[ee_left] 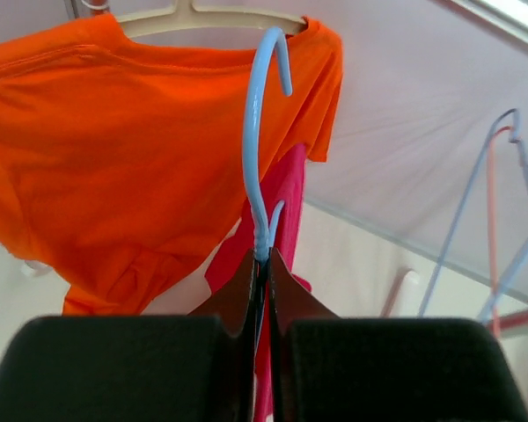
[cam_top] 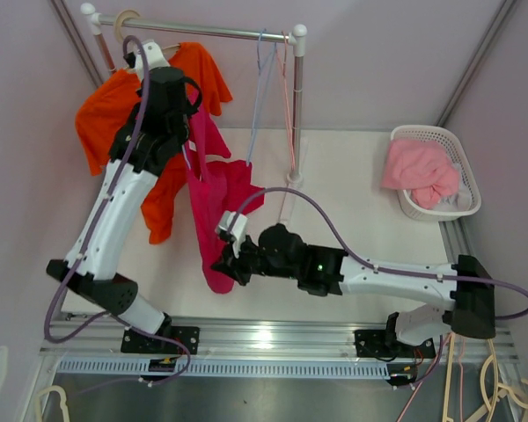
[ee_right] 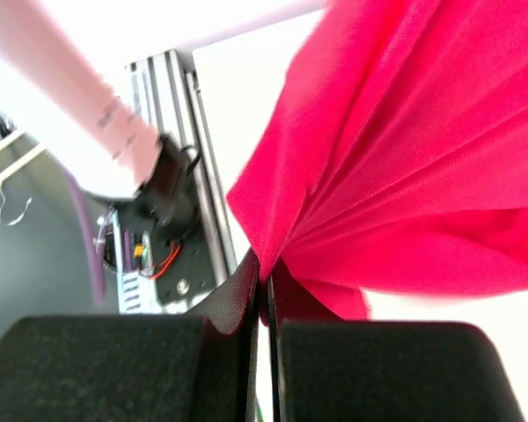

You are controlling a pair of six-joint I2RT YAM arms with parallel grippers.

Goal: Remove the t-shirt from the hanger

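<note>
Your left fingers (ee_left: 251, 294) clamp the light-blue plastic hanger (ee_left: 251, 149); your right fingers (ee_right: 251, 286) pinch the magenta fabric t-shirt (ee_right: 405, 176), likely limp and light, at its hem.

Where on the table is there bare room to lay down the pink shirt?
The widest bare table lies between the rack post and the basket. A narrower strip runs between the right arm and the basket. The left is crowded: orange shirt, pink shirt, left arm.

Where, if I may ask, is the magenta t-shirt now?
The magenta t-shirt hangs left of centre in the top view, beside the orange t-shirt, its lower edge pinched by the right tool.
</note>
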